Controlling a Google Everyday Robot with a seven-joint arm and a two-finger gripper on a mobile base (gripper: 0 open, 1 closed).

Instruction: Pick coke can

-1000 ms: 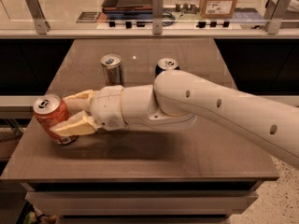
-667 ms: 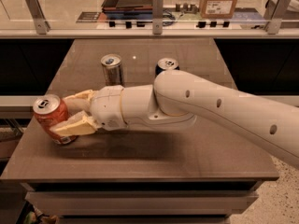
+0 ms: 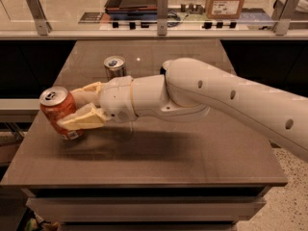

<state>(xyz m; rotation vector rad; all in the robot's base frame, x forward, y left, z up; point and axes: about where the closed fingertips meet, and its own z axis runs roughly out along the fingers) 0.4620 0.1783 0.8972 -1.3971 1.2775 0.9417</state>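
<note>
Grasp check: my gripper (image 3: 67, 109) was clenched on the coke can (image 3: 52, 112), with the pale fingers (image 3: 84, 119) pressing one on the upper side and one on the lower side of the red body. Change since one second before: the can sat higher in the camera view and a little further right, and my arm (image 3: 216, 95) had risen with it. The can leaned with its silver top toward the left, and its base looked just clear of the table (image 3: 192, 162); I judged it lifted, though the gap was slight and the shadow beneath made it hard to be sure. If that holds, the pick was in its lift stage, and what remained was to raise it well clear without losing the grip. The tilt suggested the can could turn between the fingers, so a steady rise seemed wise. Room: the can hung near the table's left edge, so a drop there could roll off. The silver can (image 3: 114, 67) stood upright behind my wrist, apart from it but near enough to mind on any pull backward. The railing (image 3: 162, 13) ran along the far side. Straight up looked open.
</note>
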